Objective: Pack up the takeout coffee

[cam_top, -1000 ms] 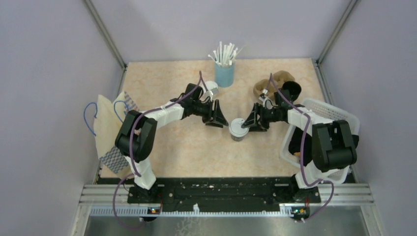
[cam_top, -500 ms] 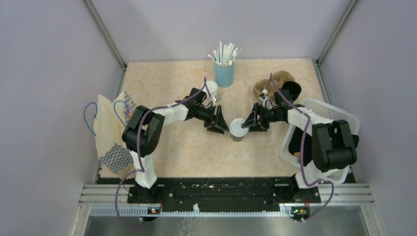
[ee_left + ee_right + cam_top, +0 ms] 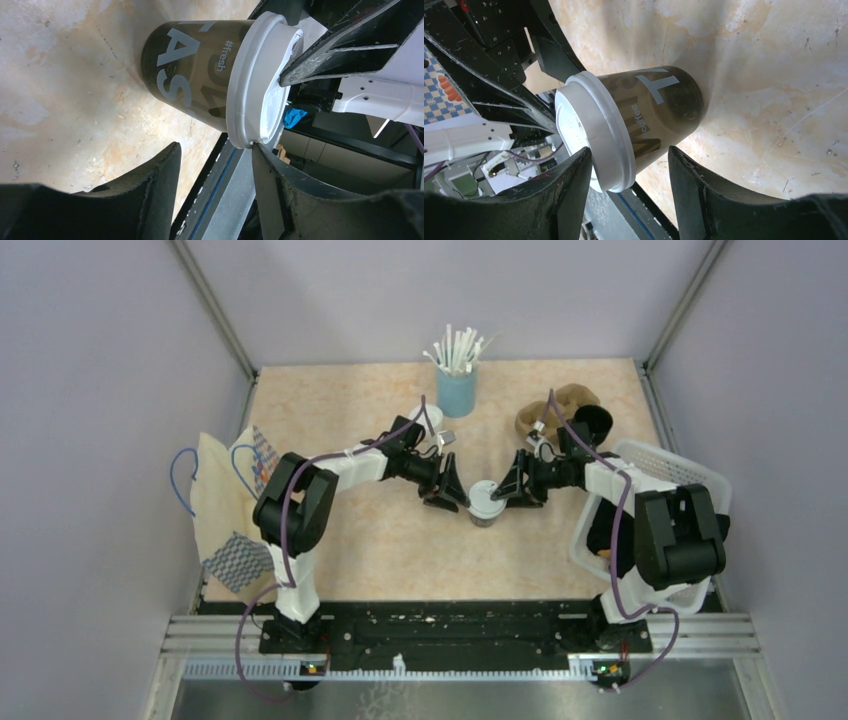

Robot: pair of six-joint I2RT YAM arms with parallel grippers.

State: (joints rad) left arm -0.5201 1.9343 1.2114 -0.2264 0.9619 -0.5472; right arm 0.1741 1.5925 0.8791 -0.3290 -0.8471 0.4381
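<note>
**Takeout coffee [image 3: 486,502] flanked on both sides**

From above: it stands upright mid-way across the table [image 3: 350,540]. The left gripper [image 3: 453,500] is just beside it and the right gripper [image 3: 500,494] is at its white lid [image 3: 485,496].

Left wrist: jaws spread, takeout coffee just past the fingertips [image 3: 167,155].

Right wrist: fingers [image 3: 574,172] straddle it, lid rim against one. Clamped or not, can't tell.

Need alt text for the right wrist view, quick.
A dark brown coffee cup with a white lid stands on the beige tabletop between the right gripper's two black fingers. The view is tilted, so the cup looks tipped sideways.
</note>
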